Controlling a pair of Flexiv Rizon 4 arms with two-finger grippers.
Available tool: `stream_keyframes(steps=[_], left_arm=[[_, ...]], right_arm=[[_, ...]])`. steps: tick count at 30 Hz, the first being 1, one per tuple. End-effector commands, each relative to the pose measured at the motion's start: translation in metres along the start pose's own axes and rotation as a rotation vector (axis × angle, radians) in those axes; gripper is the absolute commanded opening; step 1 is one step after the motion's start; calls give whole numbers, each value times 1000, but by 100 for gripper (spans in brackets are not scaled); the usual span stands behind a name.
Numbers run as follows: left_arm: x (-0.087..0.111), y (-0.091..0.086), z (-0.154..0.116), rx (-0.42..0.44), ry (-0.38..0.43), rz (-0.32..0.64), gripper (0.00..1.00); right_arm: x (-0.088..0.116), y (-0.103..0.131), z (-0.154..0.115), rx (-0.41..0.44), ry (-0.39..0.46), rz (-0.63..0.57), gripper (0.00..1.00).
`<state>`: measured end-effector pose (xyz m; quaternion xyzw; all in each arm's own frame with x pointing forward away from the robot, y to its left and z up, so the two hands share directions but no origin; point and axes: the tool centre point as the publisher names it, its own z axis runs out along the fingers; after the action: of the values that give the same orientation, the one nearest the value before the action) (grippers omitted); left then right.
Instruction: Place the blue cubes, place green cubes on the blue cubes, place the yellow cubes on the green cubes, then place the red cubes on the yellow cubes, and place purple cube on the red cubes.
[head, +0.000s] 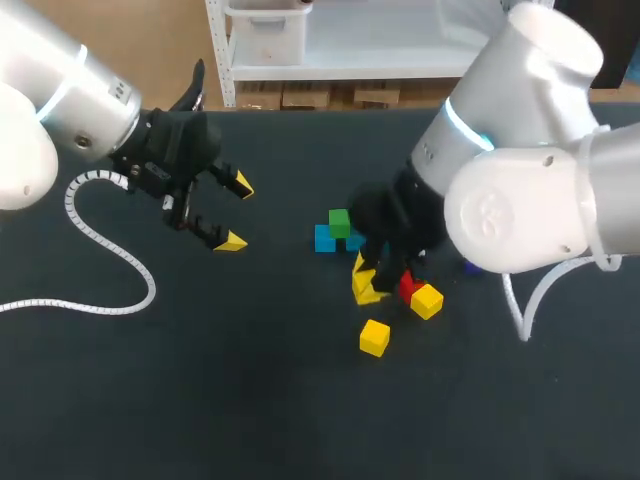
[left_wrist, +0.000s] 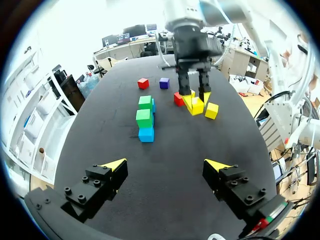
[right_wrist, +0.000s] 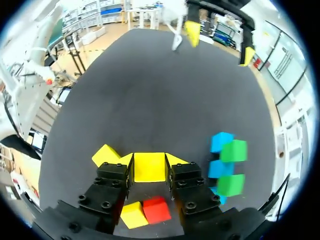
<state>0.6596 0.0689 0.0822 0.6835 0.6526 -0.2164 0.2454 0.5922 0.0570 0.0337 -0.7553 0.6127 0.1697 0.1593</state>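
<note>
My right gripper (head: 368, 284) is shut on a yellow cube (right_wrist: 149, 168), one finger on each side, low over the table. Beside its fingers lies a second yellow cube (right_wrist: 106, 154). Under the wrist sit a third yellow cube (right_wrist: 133, 214) and a red cube (right_wrist: 156, 210). Three blue cubes (left_wrist: 146, 134) in a row carry two green cubes (left_wrist: 144, 118), side by side just left of the right gripper in the head view. Another red cube (left_wrist: 143, 83) and the purple cube (left_wrist: 164, 83) lie beyond them. My left gripper (head: 226, 212) hangs open and empty, well left of the cubes.
A white coiled cable (head: 110, 255) trails over the black table (head: 250, 400) at the left. Loose yellow cubes (head: 375, 337) lie toward the front of the cluster. The right arm's bulk (head: 520, 190) hides the table behind it.
</note>
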Motion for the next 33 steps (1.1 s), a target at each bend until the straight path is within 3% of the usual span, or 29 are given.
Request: stream_keyframes(steps=[1, 10, 23, 33], left_arm=[[1, 1, 0, 1, -2, 3, 100], [1, 1, 0, 1, -2, 3, 100], [1, 1, 0, 1, -2, 3, 100], [1, 1, 0, 1, -2, 3, 100]], right_arm=[[-13, 5, -29, 62, 38, 19, 0], [-23, -24, -60, 131, 62, 130, 0], [-22, -77, -63, 231, 53, 225, 0], [-6, -92, -53, 243, 82, 228, 0]])
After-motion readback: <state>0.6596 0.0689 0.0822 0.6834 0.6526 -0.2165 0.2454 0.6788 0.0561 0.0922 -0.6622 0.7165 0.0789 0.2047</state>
